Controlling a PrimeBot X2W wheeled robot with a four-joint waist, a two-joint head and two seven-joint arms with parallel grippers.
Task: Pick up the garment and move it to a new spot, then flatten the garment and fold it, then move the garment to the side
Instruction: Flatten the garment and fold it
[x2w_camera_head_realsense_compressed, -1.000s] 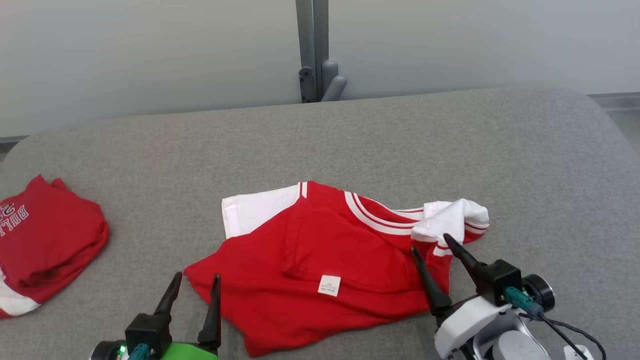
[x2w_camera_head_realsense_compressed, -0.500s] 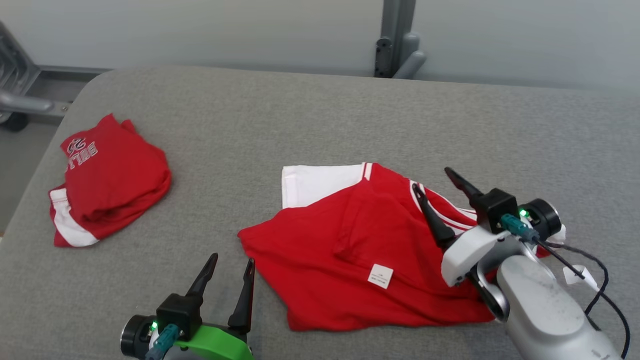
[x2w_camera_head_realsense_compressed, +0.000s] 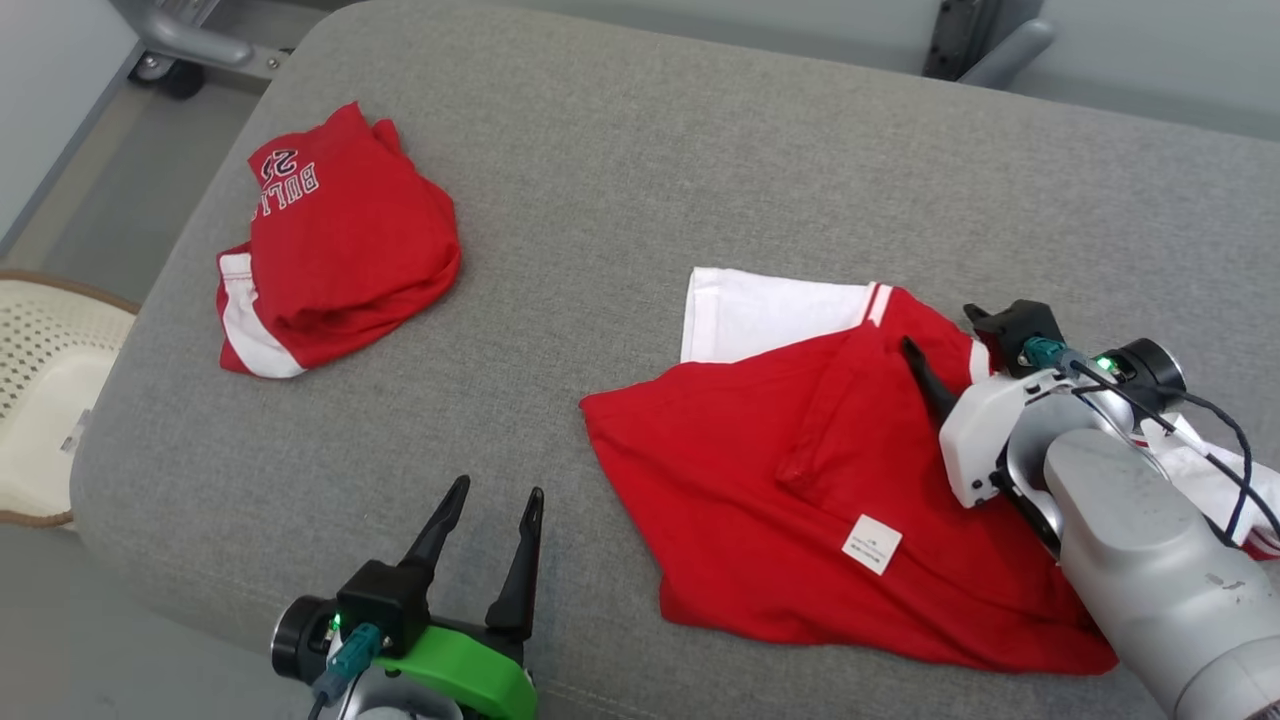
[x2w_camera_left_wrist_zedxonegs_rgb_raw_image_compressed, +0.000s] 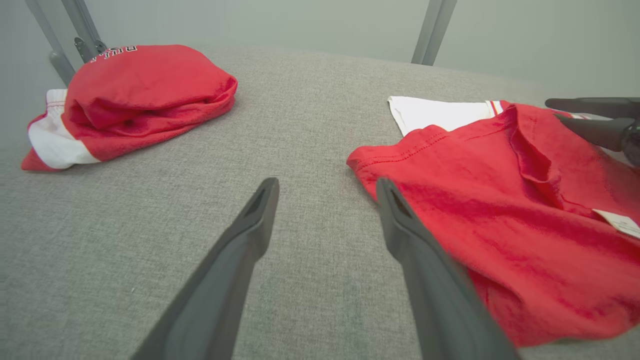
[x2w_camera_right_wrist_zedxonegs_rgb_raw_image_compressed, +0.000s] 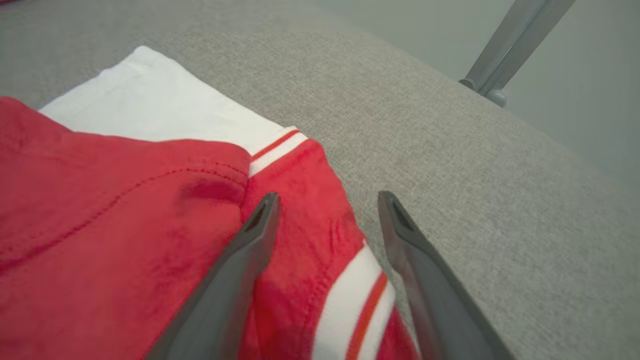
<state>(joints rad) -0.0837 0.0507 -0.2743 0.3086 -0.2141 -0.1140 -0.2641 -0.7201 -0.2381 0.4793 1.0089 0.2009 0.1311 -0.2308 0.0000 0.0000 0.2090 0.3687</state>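
Note:
A red garment with a white sleeve and a small white label lies crumpled on the grey padded table, right of centre. My right gripper hovers open over its upper edge; in the right wrist view its fingers straddle the red cloth by the striped trim. Whether they touch it is unclear. My left gripper stands open and empty over bare table, just left of the garment's hem. From the left wrist view its fingers frame bare table.
A second red garment, folded, with white lettering, lies at the table's far left. A cream perforated basket stands off the table's left edge. Grey metal frame parts stand behind the table.
The head camera has swung left and down, shifting the whole picture right. My right gripper has reached forward across the garment toward its striped upper edge. The left gripper stays open.

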